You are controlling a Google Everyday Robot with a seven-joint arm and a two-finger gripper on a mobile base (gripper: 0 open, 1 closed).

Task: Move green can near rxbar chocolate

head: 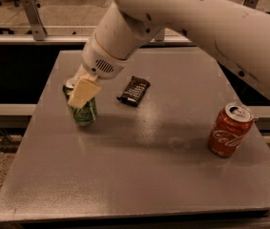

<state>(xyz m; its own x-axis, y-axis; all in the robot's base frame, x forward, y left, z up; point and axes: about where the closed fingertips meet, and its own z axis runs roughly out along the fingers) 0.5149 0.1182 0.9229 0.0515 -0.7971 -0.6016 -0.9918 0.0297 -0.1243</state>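
Observation:
The green can [88, 114] stands upright on the left part of the grey table [139, 175]. My gripper [76, 96] is shut on its upper half; one cream finger [84, 92] lies across the can's front and hides most of its top. The rxbar chocolate [134, 90], a dark flat bar with white lettering, lies on the table about a can's width to the right of the green can and slightly farther back. My white arm [182, 13] reaches in from the upper right.
A red Coca-Cola can [230, 130] stands upright at the right side of the table. A metal rail and post [34, 13] run behind the table's far edge. The table's left edge is close to the green can.

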